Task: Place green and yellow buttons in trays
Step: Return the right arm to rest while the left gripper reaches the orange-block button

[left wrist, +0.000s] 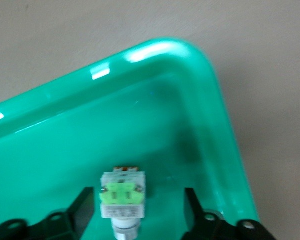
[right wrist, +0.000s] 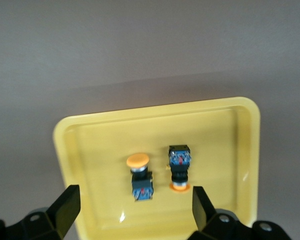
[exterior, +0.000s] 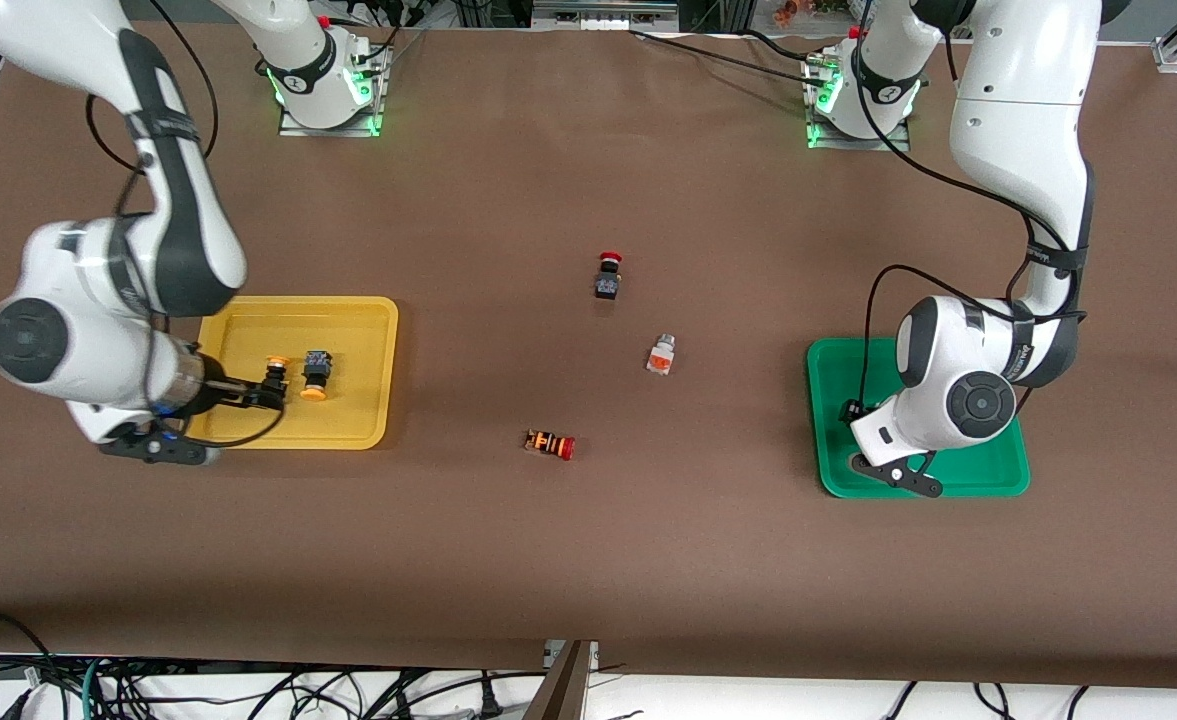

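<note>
The yellow tray (exterior: 358,330) holds two black-bodied buttons with yellow-orange caps (exterior: 275,368) (exterior: 315,375), lying side by side. My right gripper (exterior: 266,393) hangs high over this tray, open; in the right wrist view (right wrist: 134,207) its fingers stand wide of one button (right wrist: 140,179), with the second (right wrist: 179,167) beside it. My left gripper (exterior: 893,465) is low over the green tray (exterior: 833,400), open. In the left wrist view (left wrist: 137,212) the pale grey green-faced button (left wrist: 121,197) lies on the tray floor (left wrist: 165,115) between the fingers, untouched. The grey orange-faced button (exterior: 660,355) lies on the table mid-way between the trays.
A black switch with a red mushroom cap (exterior: 607,275) stands farther from the front camera than the orange-faced button. An orange-striped switch with a red cap (exterior: 550,444) lies nearer to it. Brown table surface surrounds both trays.
</note>
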`<state>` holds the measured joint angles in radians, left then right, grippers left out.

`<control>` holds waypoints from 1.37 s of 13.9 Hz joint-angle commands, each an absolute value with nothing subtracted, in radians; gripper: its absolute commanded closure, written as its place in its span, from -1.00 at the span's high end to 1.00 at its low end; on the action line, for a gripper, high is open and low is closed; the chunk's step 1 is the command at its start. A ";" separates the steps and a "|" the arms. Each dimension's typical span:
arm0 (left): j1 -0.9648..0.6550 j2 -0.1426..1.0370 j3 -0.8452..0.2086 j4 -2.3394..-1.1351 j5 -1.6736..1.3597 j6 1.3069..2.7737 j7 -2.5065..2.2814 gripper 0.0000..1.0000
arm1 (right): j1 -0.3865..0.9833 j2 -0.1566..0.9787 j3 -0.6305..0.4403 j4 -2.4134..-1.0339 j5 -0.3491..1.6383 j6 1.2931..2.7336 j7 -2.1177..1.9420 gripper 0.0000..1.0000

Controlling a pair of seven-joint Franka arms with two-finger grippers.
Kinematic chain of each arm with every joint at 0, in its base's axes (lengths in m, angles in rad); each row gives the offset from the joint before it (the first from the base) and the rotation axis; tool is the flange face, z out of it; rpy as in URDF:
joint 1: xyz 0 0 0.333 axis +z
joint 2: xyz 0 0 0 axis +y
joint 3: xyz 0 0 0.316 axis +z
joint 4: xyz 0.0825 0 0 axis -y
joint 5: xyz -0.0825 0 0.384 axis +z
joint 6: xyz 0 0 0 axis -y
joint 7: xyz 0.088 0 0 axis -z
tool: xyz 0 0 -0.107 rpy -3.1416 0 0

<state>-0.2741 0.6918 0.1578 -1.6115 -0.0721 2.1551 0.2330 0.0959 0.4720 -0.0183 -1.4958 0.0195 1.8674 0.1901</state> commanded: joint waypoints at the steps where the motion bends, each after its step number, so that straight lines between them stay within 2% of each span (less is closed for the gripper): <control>1: -0.288 0.600 0.056 -1.625 -0.067 2.093 0.056 1.00 | 0.081 0.427 -0.020 -1.431 0.064 1.778 0.150 0.98; 3: -0.291 0.600 -0.047 -1.624 -0.066 2.101 -0.162 1.00 | 0.081 0.349 -0.046 -1.433 0.061 1.769 0.149 0.98; 6: -0.343 0.641 -0.112 -1.611 -0.067 2.160 -0.248 1.00 | 0.083 0.263 -0.084 -1.433 0.054 1.695 0.123 0.98; 11: -0.471 0.696 -0.115 -1.620 -0.083 2.232 -0.310 1.00 | 0.083 0.204 -0.166 -1.434 0.052 1.642 -0.040 0.98; 16: -0.503 0.739 -0.114 -1.629 -0.077 2.266 -0.330 1.00 | 0.083 0.170 -0.183 -1.434 0.048 1.620 -0.046 0.98; 17: -0.503 0.747 -0.114 -1.631 -0.071 2.272 -0.330 0.88 | 0.083 0.167 -0.183 -1.434 0.048 1.620 -0.046 0.98; 18: -0.505 0.747 -0.114 -1.631 -0.069 2.272 -0.328 0.08 | 0.083 0.166 -0.183 -1.434 0.046 1.620 -0.046 0.98; 19: -0.509 0.747 -0.114 -1.631 -0.068 2.270 -0.328 -0.53 | 0.084 0.163 -0.183 -1.434 0.041 1.618 -0.048 0.98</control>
<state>-0.5001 0.7513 -0.1190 -1.6226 -0.0738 2.2576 -0.3251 0.0821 0.1908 -0.1791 -1.4192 0.0431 1.6330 -0.0300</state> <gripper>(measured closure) 0.053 0.004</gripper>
